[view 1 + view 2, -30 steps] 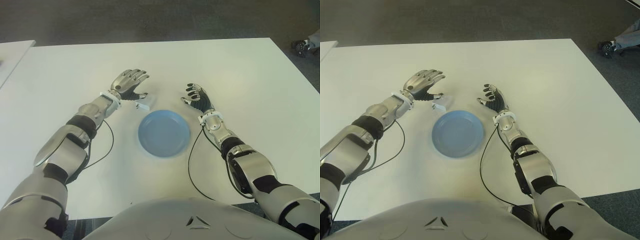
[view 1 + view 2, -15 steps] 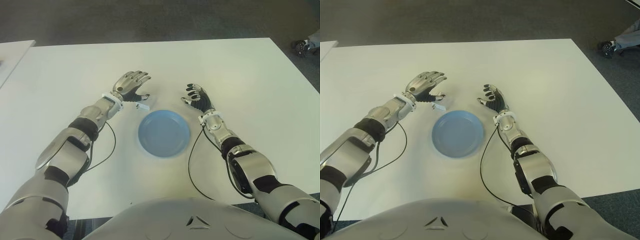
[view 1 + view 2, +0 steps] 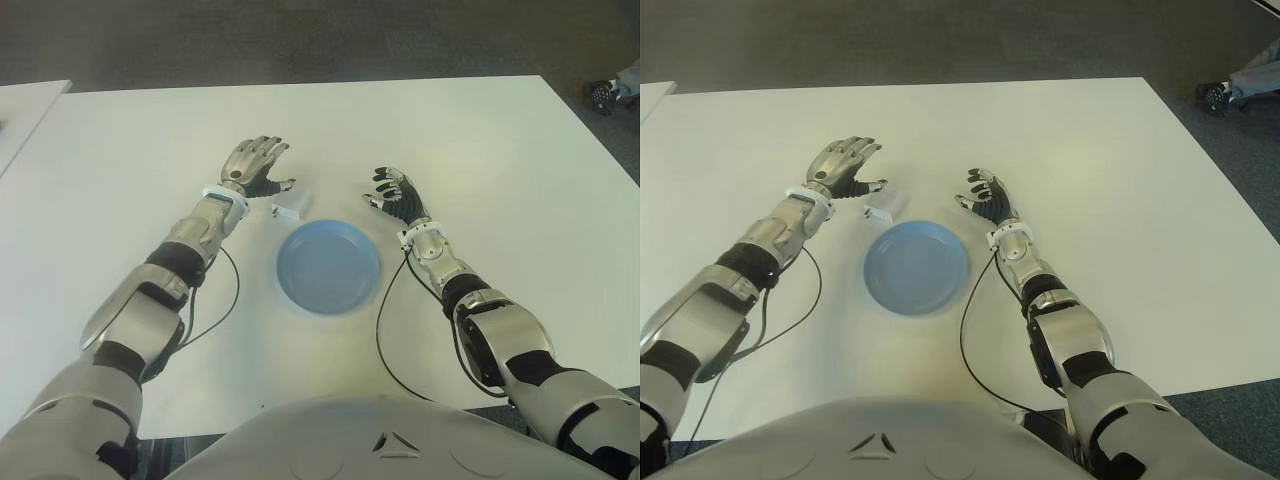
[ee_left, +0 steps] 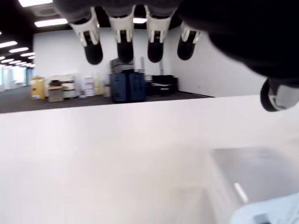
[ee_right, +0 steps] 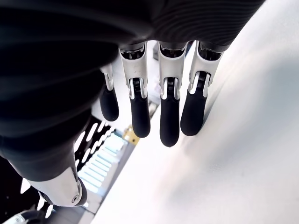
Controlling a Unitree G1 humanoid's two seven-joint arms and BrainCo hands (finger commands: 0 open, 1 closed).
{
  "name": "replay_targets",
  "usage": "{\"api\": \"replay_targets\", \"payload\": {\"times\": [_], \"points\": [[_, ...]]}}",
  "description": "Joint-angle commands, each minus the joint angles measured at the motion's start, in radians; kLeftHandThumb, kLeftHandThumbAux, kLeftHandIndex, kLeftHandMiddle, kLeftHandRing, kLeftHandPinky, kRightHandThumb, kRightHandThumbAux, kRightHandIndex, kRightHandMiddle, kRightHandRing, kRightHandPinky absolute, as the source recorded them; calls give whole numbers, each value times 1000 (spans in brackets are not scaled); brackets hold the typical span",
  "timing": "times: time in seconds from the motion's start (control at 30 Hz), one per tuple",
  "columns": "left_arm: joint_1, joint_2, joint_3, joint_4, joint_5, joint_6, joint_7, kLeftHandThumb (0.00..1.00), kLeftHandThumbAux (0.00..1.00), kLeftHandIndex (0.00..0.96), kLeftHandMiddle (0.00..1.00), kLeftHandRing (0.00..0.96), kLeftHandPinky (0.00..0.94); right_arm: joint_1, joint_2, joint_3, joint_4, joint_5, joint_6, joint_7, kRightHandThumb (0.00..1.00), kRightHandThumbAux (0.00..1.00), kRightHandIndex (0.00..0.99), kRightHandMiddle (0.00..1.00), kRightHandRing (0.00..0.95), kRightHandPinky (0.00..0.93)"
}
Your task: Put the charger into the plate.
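**Lying beside the plate, charger free of both hands**

Resting on the white rectangular table [image 3: 480, 140], the small white block-shaped charger [image 3: 287, 208] sits just beyond the far-left rim of the round light-blue shallow plate [image 3: 329, 267], close to it but outside it. No part of the charger lies within the plate, whose bowl holds nothing.

The silver-and-black left hand [image 3: 254, 163] shows just to the left of the charger and a little farther from the robot. Its fingers [image 4: 124, 43] are extended and spread, and its own wrist view shows them hanging straight with nothing between them; the thumb tip points toward the charger, with a sliver of table visible between the two in the eye views. In that wrist view the pale charger body appears low in the picture, clear of the fingertips.

The black-palmed right hand [image 3: 985, 197] shows beyond the far-right rim of the plate, palm turned inward toward the left hand. Its fingers [image 5: 169, 116] are likewise straight and slightly parted in its wrist view, grasping nothing. A thin black cable [image 3: 381, 330] loops from each forearm across the tabletop near the robot's torso.
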Motion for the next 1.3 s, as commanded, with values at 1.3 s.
{"api": "replay_targets", "payload": {"times": [1.3], "points": [[171, -120, 3, -293, 32, 448, -220, 132, 205, 0, 0, 0, 0, 103, 45, 10, 86, -11, 110, 78, 545, 740, 231, 357, 412, 458]]}}
